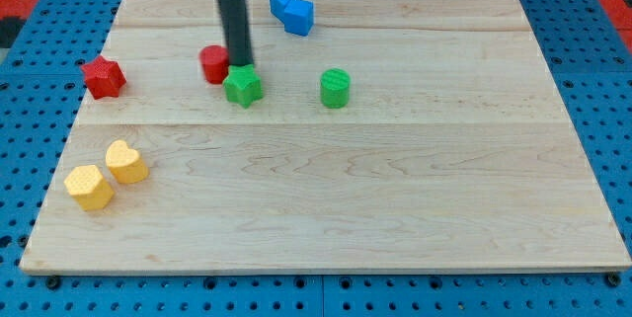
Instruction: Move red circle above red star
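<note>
The red circle [214,63] is seen right of the red star [103,77], beside the green star [242,87]; my tip [241,66] seems set against its right edge; no pincer is fitted; it should be pushed leftward, then slightly upward.

The rod [234,11] covers the red circle's [213,63] right edge — my tip [240,66] hides behind the green star [242,87].

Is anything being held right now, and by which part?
Nothing is held: the rod only pushes. My tip sits between the red circle and the green star.
</note>
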